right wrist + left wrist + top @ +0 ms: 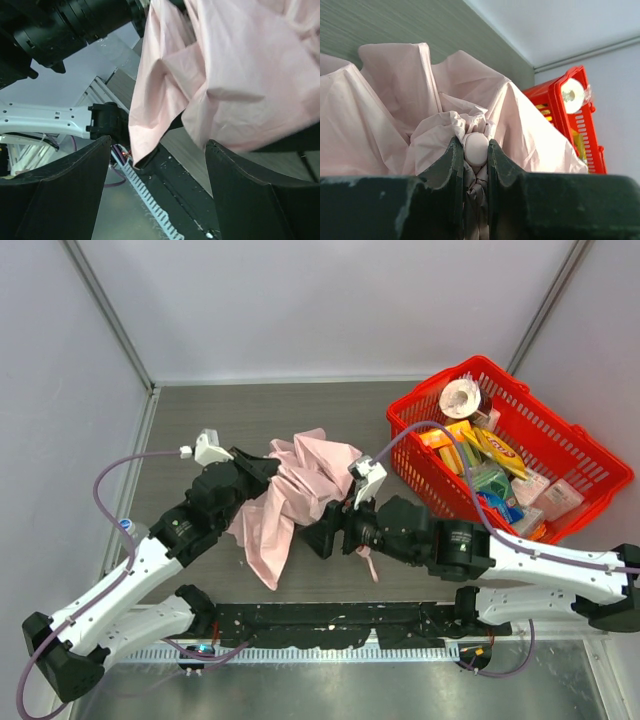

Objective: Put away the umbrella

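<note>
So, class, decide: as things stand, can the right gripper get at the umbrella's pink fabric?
Probably yes: the right gripper is open, the umbrella fabric hangs right in front of it with nothing between, and the left gripper grips another part.

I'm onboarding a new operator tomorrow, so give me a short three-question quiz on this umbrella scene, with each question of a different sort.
1. True or false: the left gripper is clamped on a bunched part of the pink umbrella.
2. In the top view, where does the red basket stand? A) left of the umbrella B) right of the umbrella C) under the umbrella
3. Fill in: the right gripper has its jaws ____, with the umbrella's fabric hanging just ahead of them.

Key: 1 true; 2 B; 3 open.
</note>
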Robot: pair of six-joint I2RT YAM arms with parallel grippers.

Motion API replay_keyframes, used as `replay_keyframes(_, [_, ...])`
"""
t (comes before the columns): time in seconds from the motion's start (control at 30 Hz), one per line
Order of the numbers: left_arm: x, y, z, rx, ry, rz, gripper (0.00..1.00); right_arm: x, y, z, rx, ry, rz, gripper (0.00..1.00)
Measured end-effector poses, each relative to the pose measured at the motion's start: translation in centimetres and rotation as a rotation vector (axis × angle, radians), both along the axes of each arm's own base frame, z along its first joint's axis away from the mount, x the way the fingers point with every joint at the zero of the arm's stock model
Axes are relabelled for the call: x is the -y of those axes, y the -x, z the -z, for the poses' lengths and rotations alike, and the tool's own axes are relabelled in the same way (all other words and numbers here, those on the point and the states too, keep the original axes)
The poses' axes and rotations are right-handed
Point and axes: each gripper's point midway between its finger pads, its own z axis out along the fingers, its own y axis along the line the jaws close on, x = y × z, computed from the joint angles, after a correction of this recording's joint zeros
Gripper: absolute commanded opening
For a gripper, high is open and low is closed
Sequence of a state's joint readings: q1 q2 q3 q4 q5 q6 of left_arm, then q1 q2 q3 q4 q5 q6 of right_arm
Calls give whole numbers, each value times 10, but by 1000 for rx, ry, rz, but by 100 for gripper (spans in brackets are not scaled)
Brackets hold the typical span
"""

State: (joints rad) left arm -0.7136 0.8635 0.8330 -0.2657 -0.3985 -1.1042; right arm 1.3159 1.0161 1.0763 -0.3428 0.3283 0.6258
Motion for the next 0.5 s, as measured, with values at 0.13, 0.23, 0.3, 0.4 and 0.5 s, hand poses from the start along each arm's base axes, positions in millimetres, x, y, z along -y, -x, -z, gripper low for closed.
replay_keyframes(0.13, [-3,-6,-11,36,41,-42,0,-17,9,14,-49,-54,-8,80])
replay_keyframes(0.23, [-4,-10,-19,63,61,-58,0,-30,20,15,-62,-93,-33,81])
replay_keyframes(0.3, [-4,-11,-22,73,67,-66,0,-34,29,13,-59,-112,-55,82])
replay_keyframes(0.4, [-6,-12,-24,76,77,-77,0,-35,42,13,-61,-151,-85,82])
replay_keyframes(0.5, [-6,-12,-25,69,105,-90,0,-36,41,21,-64,-170,-78,77])
